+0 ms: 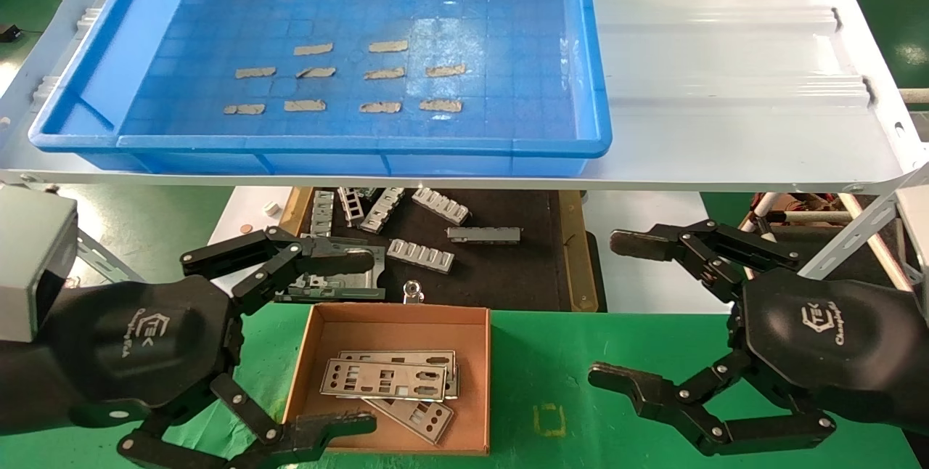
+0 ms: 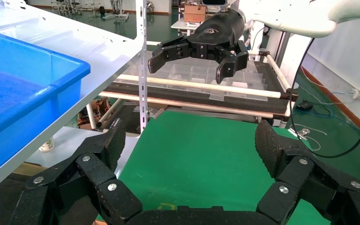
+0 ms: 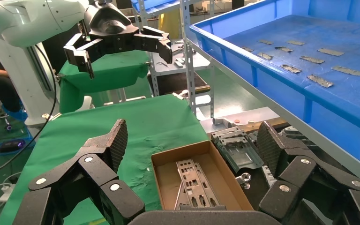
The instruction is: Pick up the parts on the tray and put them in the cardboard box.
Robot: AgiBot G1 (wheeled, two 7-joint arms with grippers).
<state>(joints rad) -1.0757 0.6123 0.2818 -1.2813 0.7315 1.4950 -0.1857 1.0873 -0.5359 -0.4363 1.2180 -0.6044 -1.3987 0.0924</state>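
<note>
The blue tray (image 1: 363, 144) sits on the white shelf, and its floor holds only tan strips (image 1: 313, 49); no plates show in it. The cardboard box (image 1: 392, 331) stands on the green table at the front. Up to three silver-grey parts (image 1: 385, 380) lie stacked in it. My left gripper (image 1: 363, 342) is open and empty, hovering over the box's left side. My right gripper (image 1: 610, 309) is open and empty above the green table, to the right of the box. The right wrist view shows the box (image 3: 183, 152), the parts (image 3: 194, 180) and the tray (image 3: 243, 49).
A black mat behind the box holds ribbed grey bars (image 1: 421, 255) and a metal bracket (image 1: 341, 284). The white shelf (image 1: 726, 55) overhangs the mat, and its upright post (image 2: 143, 70) stands near the left gripper. Bare green table (image 1: 566, 382) lies right of the box.
</note>
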